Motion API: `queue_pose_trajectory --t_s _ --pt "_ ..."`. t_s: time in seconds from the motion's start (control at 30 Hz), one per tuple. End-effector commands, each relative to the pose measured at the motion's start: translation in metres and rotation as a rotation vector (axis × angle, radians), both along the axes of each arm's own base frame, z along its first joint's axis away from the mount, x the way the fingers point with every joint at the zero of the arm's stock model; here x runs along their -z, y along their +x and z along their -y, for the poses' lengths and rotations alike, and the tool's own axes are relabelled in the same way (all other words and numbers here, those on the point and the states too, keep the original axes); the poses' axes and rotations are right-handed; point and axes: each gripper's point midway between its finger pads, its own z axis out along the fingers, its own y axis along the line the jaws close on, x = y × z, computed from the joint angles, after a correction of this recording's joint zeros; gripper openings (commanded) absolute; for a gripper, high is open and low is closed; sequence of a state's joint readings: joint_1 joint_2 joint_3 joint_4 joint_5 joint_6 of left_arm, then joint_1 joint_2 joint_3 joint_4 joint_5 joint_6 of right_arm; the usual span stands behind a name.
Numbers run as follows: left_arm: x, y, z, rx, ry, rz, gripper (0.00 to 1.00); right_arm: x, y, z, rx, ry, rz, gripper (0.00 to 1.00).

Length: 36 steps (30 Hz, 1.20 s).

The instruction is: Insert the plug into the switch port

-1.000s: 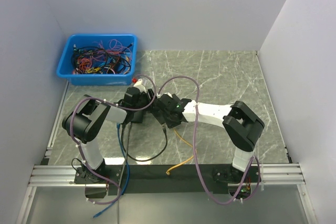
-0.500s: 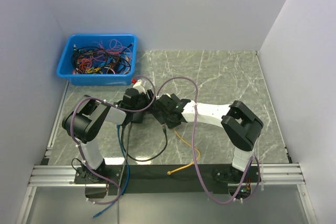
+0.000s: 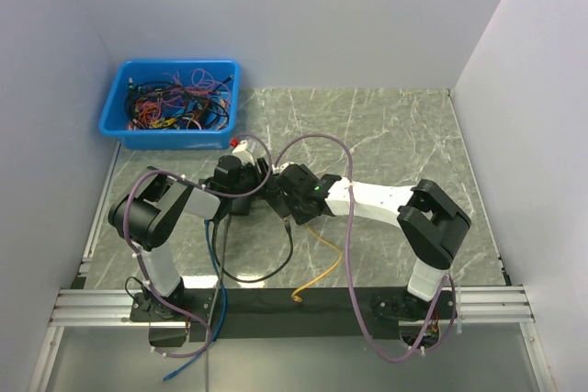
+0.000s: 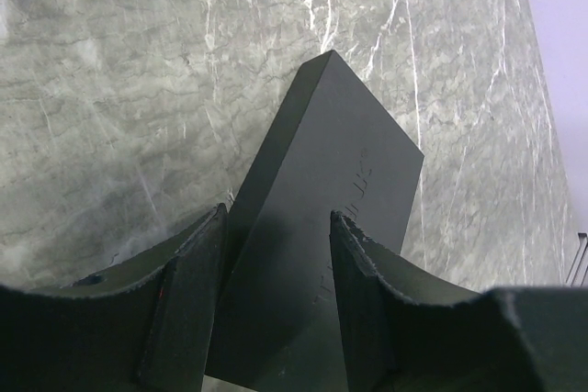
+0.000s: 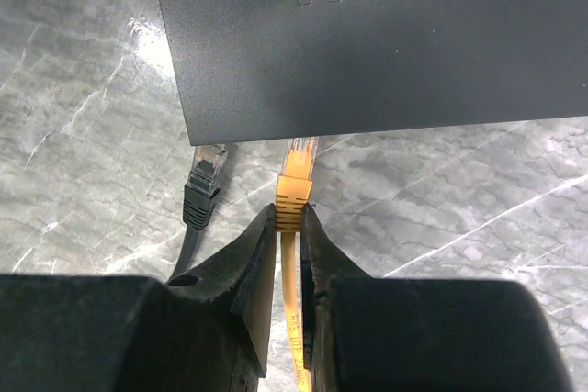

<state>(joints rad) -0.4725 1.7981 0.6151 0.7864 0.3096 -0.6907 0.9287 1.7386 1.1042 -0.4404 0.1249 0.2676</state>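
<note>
Orange cable (image 5: 292,319): is running back toward the camera through the narrow gap between the right fingers (image 5: 265,231), and in the overhead view is trailing across the tabletop (image 5: 92,135) toward its near edge.
Right fingers: are pinching, almost fully closed, on the rear of the orange plug (image 5: 296,176), one pad on each side of its boot. Nothing else is touching them.
Plug: is pointing straight ahead of those fingers, its long axis in line with them and its clear tip meeting the near edge of the switch (image 5: 386,52). Whether it is sitting inside a port cannot be told, since the port face is hiding under that edge.
Deciding relation: the switch is lying directly beyond the plug tip, so the coming move is looking like a straight push along the plug's own axis. The right arm, which is gripping the plug, is the one placed to make it.
Black plug (image 5: 204,181): is lying loose on the tabletop just beside the orange one, its tip just short of the switch and apart from the fingers.
Switch: is resting flat on the marbled tabletop between the two arms, branded top facing up.
Left fingers (image 4: 193,273): are standing part open, narrower than the switch body, with the right one over its top face. They are not clamping the switch by its two sides.
Blue bin (image 3: 170,103): is sitting at the far left corner, full of tangled cables, well apart.
</note>
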Motion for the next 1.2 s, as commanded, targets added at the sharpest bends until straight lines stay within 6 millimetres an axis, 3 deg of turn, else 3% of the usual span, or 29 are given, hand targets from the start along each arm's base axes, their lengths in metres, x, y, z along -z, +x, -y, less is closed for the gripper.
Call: queue_pose_trajectory --t_s 0.0,0.43,0.97,1.17 --pt "0.0 -0.024 0.017 0.12 -0.043 -0.019 0.53 -0.027 0.034 -0.04 -0.004 0.184 0.132 0.0" --pt "0.003 -0.032 0.03 0.233 -0.073 -0.004 0.53 -0.032 0.057 -0.029 0.036 0.275 0.189 0.0" --pt "0.007 -0.05 0.036 0.365 -0.082 0.049 0.52 -0.041 0.035 -0.031 -0.05 0.371 0.196 0.0" --pt "0.013 -0.053 0.036 0.379 -0.085 0.042 0.51 -0.039 0.039 -0.025 -0.023 0.344 0.212 0.0"
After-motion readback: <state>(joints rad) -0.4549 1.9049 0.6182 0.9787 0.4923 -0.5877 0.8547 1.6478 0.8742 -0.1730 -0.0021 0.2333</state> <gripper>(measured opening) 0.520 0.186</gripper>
